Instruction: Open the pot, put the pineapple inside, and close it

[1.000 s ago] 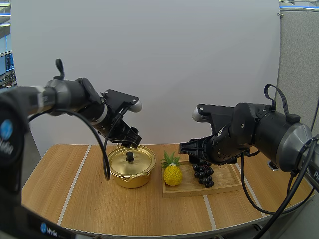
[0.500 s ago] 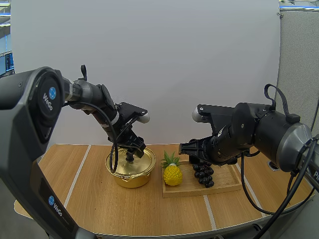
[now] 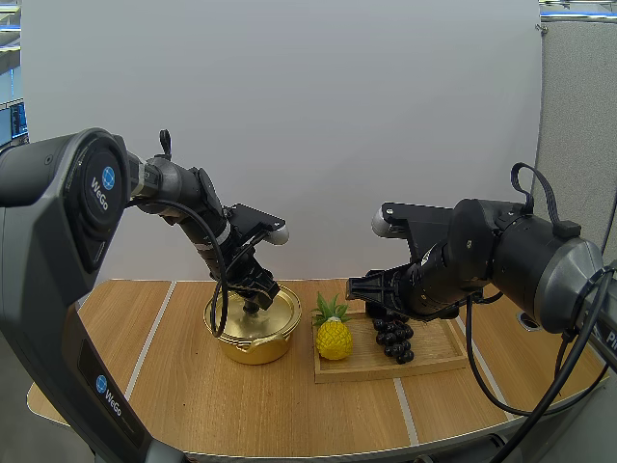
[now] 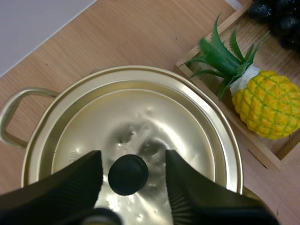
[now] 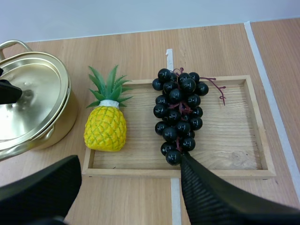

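1. While the left gripper (image 4: 132, 158) straddles the lid knob (image 4: 128, 174) with fingers apart, the opening step is in hand.
2. Next move: pinch the knob and lift the lid (image 4: 154, 117) off the pot (image 3: 253, 340).
3. The pineapple (image 5: 105, 127) lies on the tray (image 5: 220, 154); the right gripper (image 5: 131, 161) hangs wide above the tray.

Pot (image 3: 253, 333) on table (image 3: 174, 386), left of centre, lid (image 4: 140, 117) seated on it. Wooden tray (image 5: 225, 154) just right of pot. Pineapple (image 5: 105, 127) on tray's left end, nearest pot; grapes (image 5: 179, 117) right of it, apart.

left arm (image 3: 178, 191), right arm (image 3: 506, 258): jaws apart
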{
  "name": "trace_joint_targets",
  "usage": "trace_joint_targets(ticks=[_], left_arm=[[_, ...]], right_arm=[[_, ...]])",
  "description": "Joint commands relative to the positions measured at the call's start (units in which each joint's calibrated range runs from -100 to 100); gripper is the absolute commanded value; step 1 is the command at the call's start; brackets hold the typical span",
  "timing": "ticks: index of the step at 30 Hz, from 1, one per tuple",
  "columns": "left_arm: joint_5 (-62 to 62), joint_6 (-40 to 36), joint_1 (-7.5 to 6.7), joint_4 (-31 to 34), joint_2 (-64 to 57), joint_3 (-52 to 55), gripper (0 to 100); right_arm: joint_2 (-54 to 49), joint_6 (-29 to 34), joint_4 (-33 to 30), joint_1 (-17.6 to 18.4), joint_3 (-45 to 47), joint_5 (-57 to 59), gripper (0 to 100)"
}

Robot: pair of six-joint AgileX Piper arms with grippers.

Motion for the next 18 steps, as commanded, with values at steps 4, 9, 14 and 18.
trace_joint_targets(ticks=[4, 9, 14, 18], left_arm=[[2.6, -0.4, -0.20, -0.1, 0.1, -0.4, 20], [2.2, -2.3, -0.20, 2.4, 0.1, -0.4, 0], [2.2, -2.4, -0.20, 2.4, 0.1, -0.5, 0], [6.4, -4.1, -0.20, 2.4, -0.7, -3.3, 0]], right_arm=[[-0.1, 0.2, 0.1, -0.2, -0.5, 0.1, 100], [-0.1, 0.2, 0.1, -0.2, -0.5, 0.1, 100], [-0.1, 0.2, 0.1, -0.2, -0.5, 0.1, 100], [-0.1, 0.2, 0.1, -0.2, -0.5, 0.1, 100]])
